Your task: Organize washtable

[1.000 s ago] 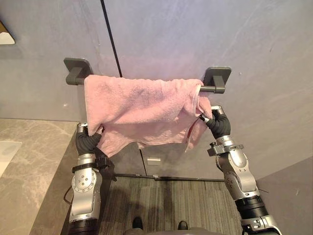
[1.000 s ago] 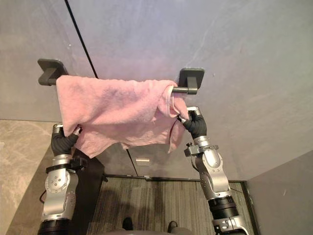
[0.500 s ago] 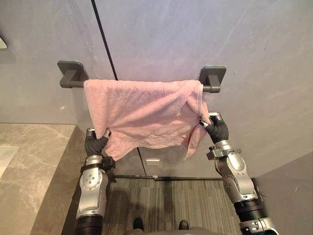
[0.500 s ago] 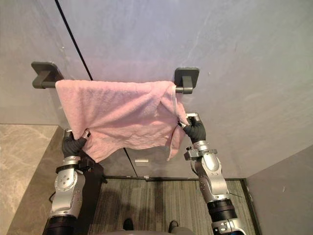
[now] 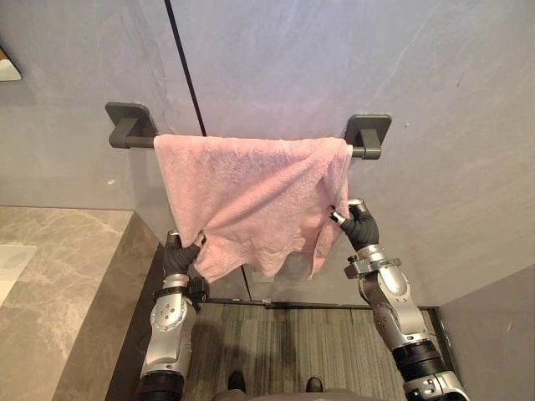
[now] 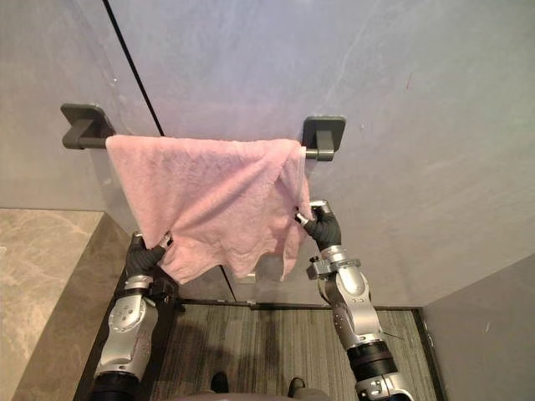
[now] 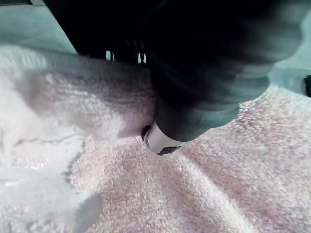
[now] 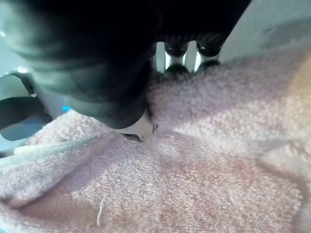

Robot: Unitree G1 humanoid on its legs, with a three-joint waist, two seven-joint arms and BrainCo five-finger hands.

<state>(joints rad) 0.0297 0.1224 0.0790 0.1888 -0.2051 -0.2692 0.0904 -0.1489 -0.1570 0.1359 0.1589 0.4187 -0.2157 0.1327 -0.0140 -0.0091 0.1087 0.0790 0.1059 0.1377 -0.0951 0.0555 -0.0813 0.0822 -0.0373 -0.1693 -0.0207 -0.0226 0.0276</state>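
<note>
A pink towel [image 5: 251,192] hangs over a dark grey bar [image 5: 140,141] fixed to the grey wall. My left hand [image 5: 178,255] is under the towel's lower left corner and pinches it. In the left wrist view the thumb [image 7: 163,141] presses into the pink cloth [image 7: 218,184]. My right hand [image 5: 358,225] is loosening its hold on the towel's right hanging edge, below the bar's right mount [image 5: 368,134]. In the right wrist view its thumb [image 8: 138,127] and fingers [image 8: 175,60] are opening on the cloth [image 8: 194,170].
A beige marble counter [image 5: 58,284] runs along the left, with a white basin edge [image 5: 12,259] at its far left. A dark striped floor [image 5: 276,342] lies below the towel. A small white shelf corner [image 5: 7,71] juts out at the upper left.
Both hands have moved down along the wall with the towel in them. The towel's lower left corner hangs lower, and a short stretch of bare bar shows at its left end.
</note>
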